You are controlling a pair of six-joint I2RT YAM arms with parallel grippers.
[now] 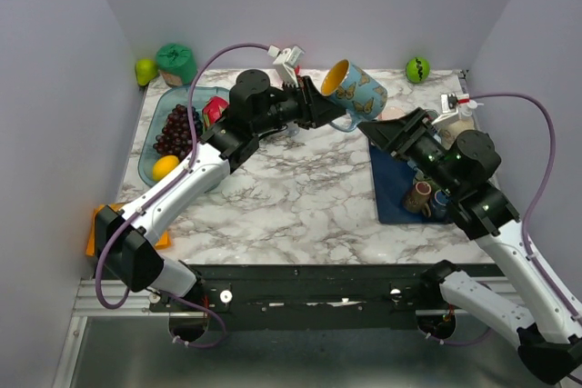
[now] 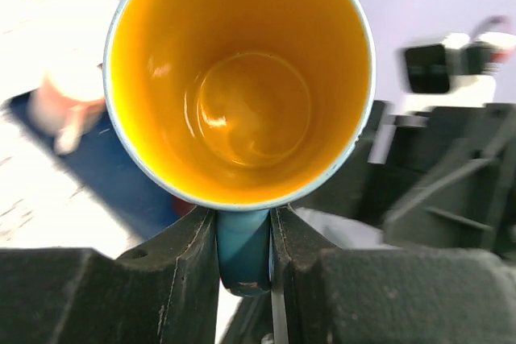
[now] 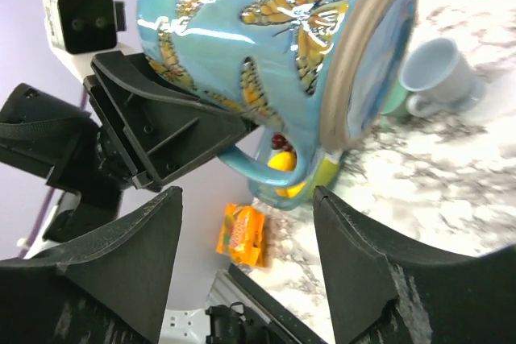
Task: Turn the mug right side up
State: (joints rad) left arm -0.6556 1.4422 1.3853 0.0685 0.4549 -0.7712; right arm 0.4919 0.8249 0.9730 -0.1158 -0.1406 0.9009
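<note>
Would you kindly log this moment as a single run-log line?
left gripper: shut on mug handle | mug: lifted, tilted | right gripper: open near mug base

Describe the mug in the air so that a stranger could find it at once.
Look above the back of the marble table, where both arms meet. The mug hangs there, its handle in the left gripper. Unlike the cups on the mat, it is blue with orange butterflies, yellow inside.

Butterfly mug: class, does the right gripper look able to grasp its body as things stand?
Probably yes. The right gripper is open just before the butterfly mug, nothing between; the left gripper clamps only the handle.
</note>
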